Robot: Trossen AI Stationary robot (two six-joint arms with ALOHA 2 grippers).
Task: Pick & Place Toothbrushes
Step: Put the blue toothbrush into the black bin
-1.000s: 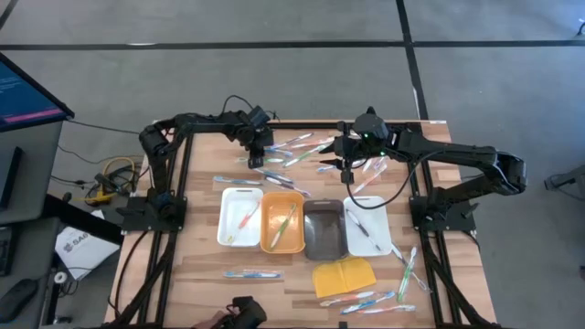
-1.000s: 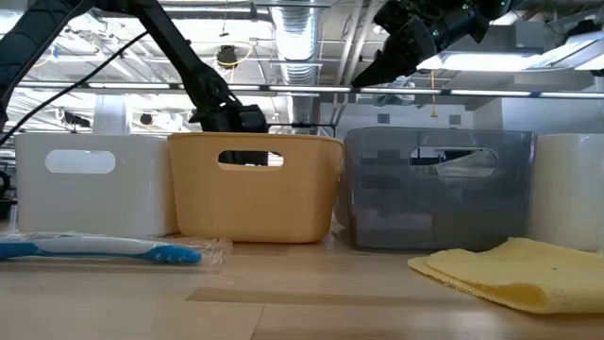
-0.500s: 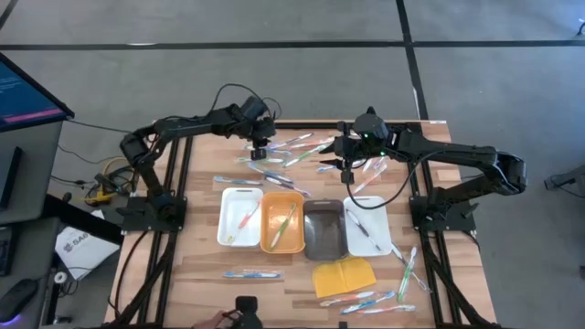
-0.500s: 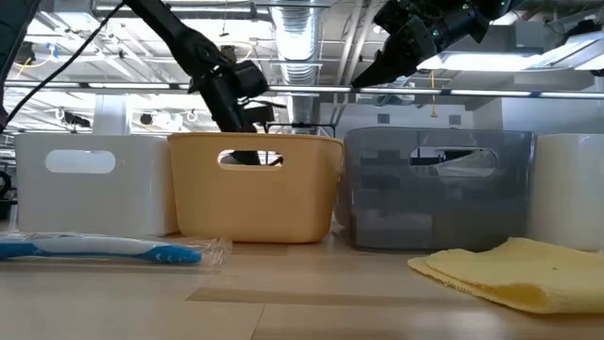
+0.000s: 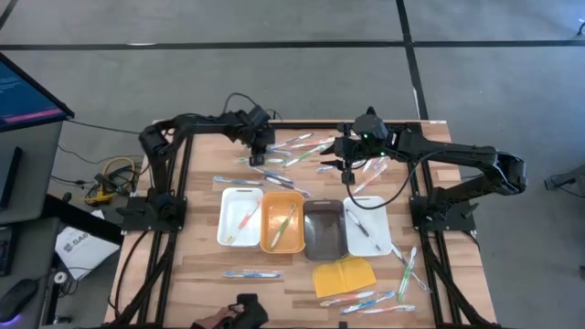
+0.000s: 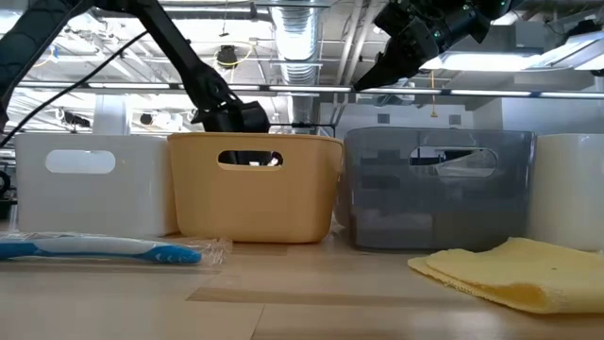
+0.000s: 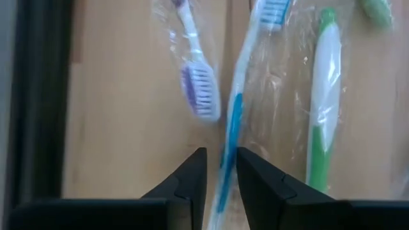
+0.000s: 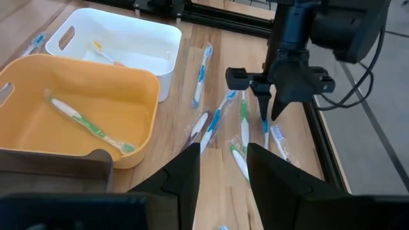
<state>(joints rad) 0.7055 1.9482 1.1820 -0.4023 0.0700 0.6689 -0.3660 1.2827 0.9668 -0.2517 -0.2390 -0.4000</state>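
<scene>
Several wrapped toothbrushes (image 5: 294, 151) lie on the table's far part, and others near its near edge (image 5: 370, 300). My left gripper (image 5: 259, 157) points down among the far ones. Its fingers stand close together with a blue-and-white toothbrush (image 7: 231, 121) between them; a purple one (image 7: 198, 96) and a green one (image 7: 323, 115) lie beside it. My right gripper (image 5: 345, 166) hangs open and empty above the table, right of the left gripper (image 8: 270, 114). One toothbrush lies in each of the left white tray (image 5: 224, 215), the orange tray (image 5: 265, 224) and the right white tray (image 5: 350, 239). My left gripper has the blue-and-white toothbrush's handle (image 7: 223, 182) between its two fingers, coming from above and pointing down. The fingers (image 7: 192, 176) lie across the handle. The toothbrush lies flat on the table in its clear wrapper.
A grey tray (image 5: 323, 233) sits between the orange and right white trays. A yellow pad (image 5: 345, 274) lies in front of them. A blue toothbrush (image 6: 104, 248) lies before the left trays. A person's hand (image 5: 219, 319) shows at the table's near edge.
My left gripper lifted and drew toward the far edge, turning as it went, then came back down onto the same spot among the far toothbrushes. The right arm kept still. The hand at the near edge shifted a little.
</scene>
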